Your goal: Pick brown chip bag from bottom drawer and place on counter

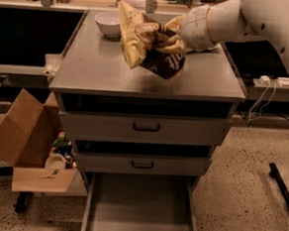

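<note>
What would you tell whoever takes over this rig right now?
The gripper is over the back of the counter, shut on the chip bag.
The chip bag hangs in the air above the counter, right of the white bowl; it looks not yet set down.
The bottom drawer is pulled open and the bag is not in it.
Done: bag out of the drawer and up over the counter.
Left: lower it onto the counter, release, pull away.
</note>
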Robot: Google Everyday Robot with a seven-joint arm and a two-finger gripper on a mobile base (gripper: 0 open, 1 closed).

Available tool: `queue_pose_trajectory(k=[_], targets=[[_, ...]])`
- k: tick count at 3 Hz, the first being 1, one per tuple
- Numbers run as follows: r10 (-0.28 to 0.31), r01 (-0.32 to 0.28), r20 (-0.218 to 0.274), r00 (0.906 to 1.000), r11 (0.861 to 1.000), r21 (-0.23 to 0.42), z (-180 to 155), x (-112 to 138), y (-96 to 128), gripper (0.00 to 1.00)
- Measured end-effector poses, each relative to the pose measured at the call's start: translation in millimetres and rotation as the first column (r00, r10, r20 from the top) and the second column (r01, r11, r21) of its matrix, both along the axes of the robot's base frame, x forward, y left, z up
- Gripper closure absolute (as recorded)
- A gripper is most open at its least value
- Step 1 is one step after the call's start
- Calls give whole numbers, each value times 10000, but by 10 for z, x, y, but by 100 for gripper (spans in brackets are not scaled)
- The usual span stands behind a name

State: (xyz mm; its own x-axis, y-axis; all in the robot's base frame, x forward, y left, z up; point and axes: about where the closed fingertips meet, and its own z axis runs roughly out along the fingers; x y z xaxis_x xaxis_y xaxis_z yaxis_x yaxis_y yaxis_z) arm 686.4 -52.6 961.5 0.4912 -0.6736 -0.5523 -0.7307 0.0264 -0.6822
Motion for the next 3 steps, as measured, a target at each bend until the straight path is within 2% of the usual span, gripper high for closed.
queue_pose_trajectory(k=[1, 2, 3], targets=[[-652, 679, -667, 9956, 9969, 396, -212, 329, -159, 100], [-1095, 1185, -1272, 9858, 9908, 658, -384, 587, -260, 84], [-1163, 1316, -1648, 9794, 9876, 850, -485, 745, -305, 62]])
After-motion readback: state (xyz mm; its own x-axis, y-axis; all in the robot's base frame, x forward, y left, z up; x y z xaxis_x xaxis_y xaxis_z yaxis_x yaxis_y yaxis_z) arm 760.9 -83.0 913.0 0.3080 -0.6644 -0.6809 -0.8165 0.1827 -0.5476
